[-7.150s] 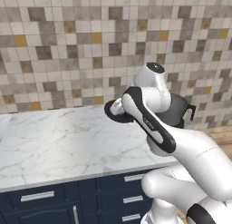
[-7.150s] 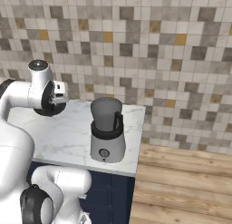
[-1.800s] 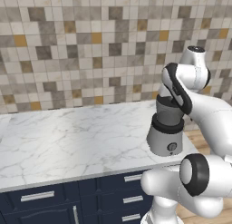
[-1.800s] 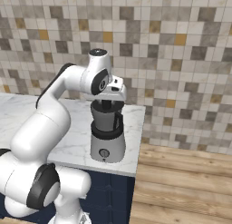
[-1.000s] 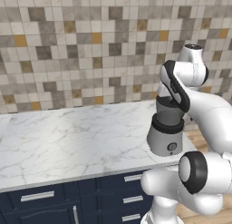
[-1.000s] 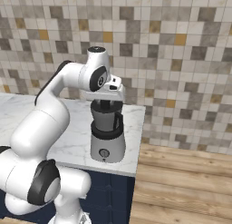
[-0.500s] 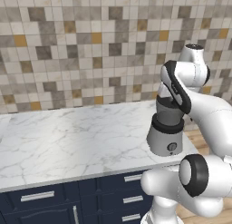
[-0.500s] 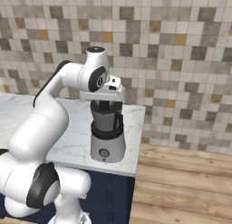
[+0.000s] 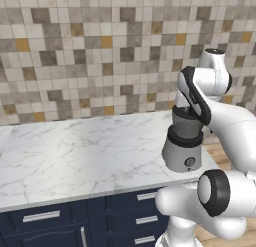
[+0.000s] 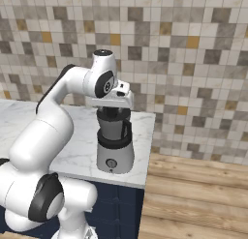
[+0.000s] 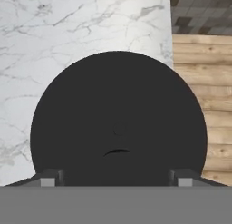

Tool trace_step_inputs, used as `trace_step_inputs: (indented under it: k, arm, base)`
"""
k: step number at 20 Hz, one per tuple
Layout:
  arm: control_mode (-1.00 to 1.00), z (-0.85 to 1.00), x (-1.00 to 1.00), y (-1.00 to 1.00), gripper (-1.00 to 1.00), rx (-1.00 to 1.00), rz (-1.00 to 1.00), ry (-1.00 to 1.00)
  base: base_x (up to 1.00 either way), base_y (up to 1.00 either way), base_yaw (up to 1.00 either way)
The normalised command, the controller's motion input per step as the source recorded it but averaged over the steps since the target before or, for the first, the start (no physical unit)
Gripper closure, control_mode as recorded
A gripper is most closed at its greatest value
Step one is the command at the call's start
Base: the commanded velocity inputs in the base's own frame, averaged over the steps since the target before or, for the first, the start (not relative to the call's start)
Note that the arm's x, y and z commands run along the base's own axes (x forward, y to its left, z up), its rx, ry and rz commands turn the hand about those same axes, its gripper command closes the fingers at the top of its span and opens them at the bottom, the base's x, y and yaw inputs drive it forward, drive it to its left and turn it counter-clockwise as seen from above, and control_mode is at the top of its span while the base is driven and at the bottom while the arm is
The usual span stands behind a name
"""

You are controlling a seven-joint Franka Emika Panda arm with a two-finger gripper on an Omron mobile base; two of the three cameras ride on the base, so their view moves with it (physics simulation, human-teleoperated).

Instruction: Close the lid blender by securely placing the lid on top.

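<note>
**Lid sat over the jar, claw poised directly above**

You had the blender [image 10: 114, 146] standing near the right end of the marble counter [image 9: 75, 156], close to its front edge, with the arm folded over the top of it. In the hand view the lid [image 11: 118, 123] appeared as a full black disc seen square-on, with the counter to one side of it and the wood floor [image 11: 204, 82] to the other. That square-on view suggests you kept the hand pointing straight down over the jar's mouth, which is what a level, even seating calls for.

The claw [image 11: 116, 181] showed its two dark fingertips [image 11: 47, 178] at the bottom of the hand view, set wide apart, one near each side of the disc. They did not look to be pinching the lid's centre knob. Whether they touched the disc's surface could not be told from these views.

In the right base view the hand hid all but the front of the jar's rim, so you could not confirm that the lid was fully seated; judged from the alignment, it probably lay on the jar.
</note>
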Motion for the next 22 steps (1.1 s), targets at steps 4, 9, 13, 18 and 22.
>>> trace_step_inputs:
  k: [4, 9, 13, 18, 22]
  arm:
    - [-1.00, 0.00, 0.00, 0.00, -1.00, 0.00, 0.00, -0.04]
    - [-1.00, 0.11, -0.21, 0.00, -1.00, 0.00, 0.00, -0.11]
    - [-1.00, 0.40, -0.60, 0.00, -1.00, 0.00, 0.00, -0.22]
    - [-1.00, 0.36, -0.77, 0.00, -1.00, 0.00, 0.00, -0.25]
    - [-1.00, 0.32, -0.72, 0.08, -1.00, 0.00, 0.00, -0.25]
  base:
    - [0.00, 0.00, 0.00]
    - [0.00, 0.00, 0.00]
    - [0.00, 0.00, 0.00]
    - [0.00, 0.00, 0.00]
    - [0.00, 0.00, 0.00]
